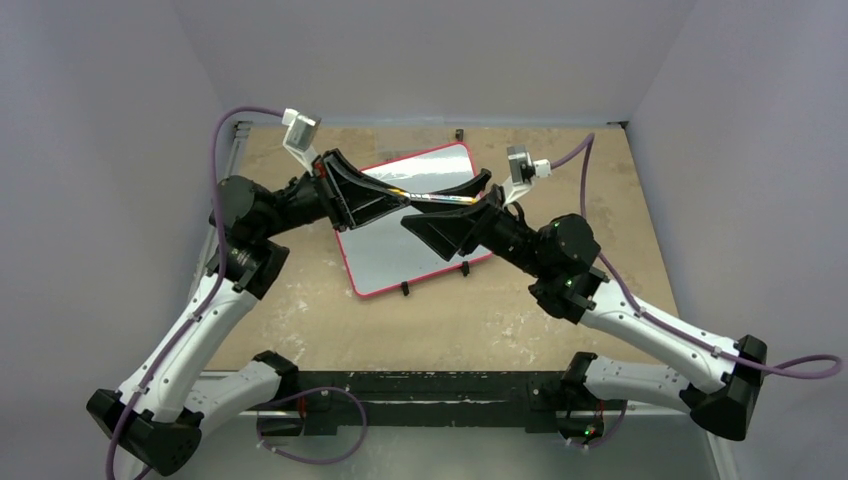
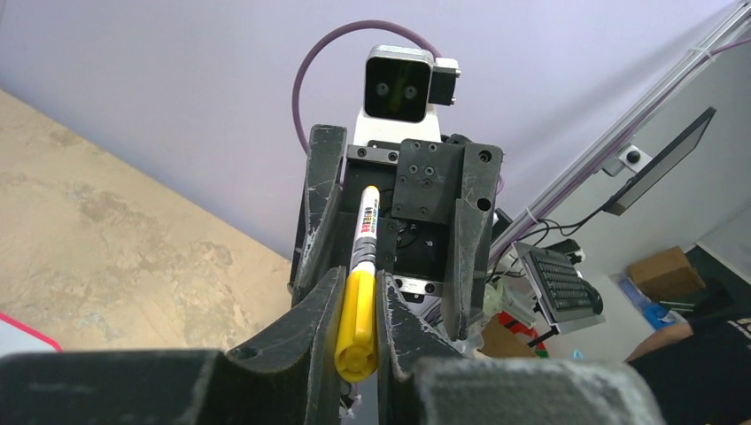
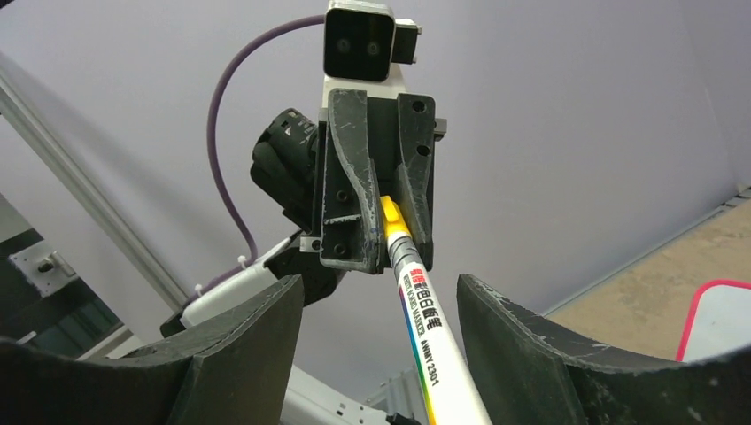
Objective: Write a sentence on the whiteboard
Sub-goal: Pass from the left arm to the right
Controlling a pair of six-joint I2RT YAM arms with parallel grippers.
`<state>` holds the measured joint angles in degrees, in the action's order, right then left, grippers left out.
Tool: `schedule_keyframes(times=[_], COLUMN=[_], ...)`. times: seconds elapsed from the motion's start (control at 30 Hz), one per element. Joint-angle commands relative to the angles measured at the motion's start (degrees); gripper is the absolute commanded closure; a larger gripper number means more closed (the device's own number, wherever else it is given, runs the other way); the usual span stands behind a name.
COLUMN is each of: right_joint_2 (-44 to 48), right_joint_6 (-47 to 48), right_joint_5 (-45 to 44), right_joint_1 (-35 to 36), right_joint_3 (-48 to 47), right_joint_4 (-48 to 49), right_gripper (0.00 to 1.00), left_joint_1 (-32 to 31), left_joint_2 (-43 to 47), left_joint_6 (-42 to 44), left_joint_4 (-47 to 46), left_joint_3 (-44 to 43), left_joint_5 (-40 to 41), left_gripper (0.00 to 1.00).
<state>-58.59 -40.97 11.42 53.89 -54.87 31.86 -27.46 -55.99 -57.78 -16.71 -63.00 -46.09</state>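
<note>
Whiteboard (image 1: 400,255) | lies under left end effector (image 1: 396,194) | marker (image 1: 437,197) clamped

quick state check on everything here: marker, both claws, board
marker: yellow cap on, held in the air over the whiteboard
left claw: shut on the marker's cap end
right claw: open around the barrel, fingers not touching it
whiteboard: flat on the table, visible face blank, no sentence yet
</note>
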Motion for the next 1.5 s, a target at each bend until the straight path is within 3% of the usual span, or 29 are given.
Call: schedule_keyframes(times=[0.0, 0.1, 0.27, 0.47, 0.9, 1.33, 1.47], right_joint_2=[-0.5, -0.2, 0.9, 0.5, -3.0, -2.3, -1.7], right_joint_6=[-1.7, -1.0, 2.9, 3.8, 3.1, 3.7, 4.0], right_joint_5=[0.3, -1.4, -3.6, -2.5, 1.5, 0.8, 0.9], right_joint_1=[-0.2, -0.2, -0.4, -0.5, -0.5, -0.5, -0.5], right_joint_3=[-3.2, -3.3, -5.9, -7.3, -8.3, -8.1, -8.1], right_joint_4=[8.0, 8.1, 1.9, 0.6, 0.0, -0.4, -0.6], right_gripper=[0.37, 0.41, 0.57, 0.65, 0.6, 0.87, 0.88], left_joint_1=[-0.1, -0.2, -0.2, -0.2, -0.2, -0.2, -0.2], left_joint_2=[0.3, 0.7, 2.9, 3.1, 1.9, 1.6, 1.6], left_joint_6=[-3.5, -2.9, 1.1, 1.5, -0.1, 1.7, 3.0], left_joint_4=[-7.9, -7.0, -1.5, -0.9, -3.8, -1.2, 0.5], left_joint_3=[1.0, 0.8, 0.3, 0.3, -0.3, -0.5, -1.1], left_joint_5=[1.1, 0.5, 0.6, 0.2, 1.0, -1.6, -3.0], left_gripper=[1.0, 1.0, 1.0, 1.0, 1.0, 1.0, 1.0])
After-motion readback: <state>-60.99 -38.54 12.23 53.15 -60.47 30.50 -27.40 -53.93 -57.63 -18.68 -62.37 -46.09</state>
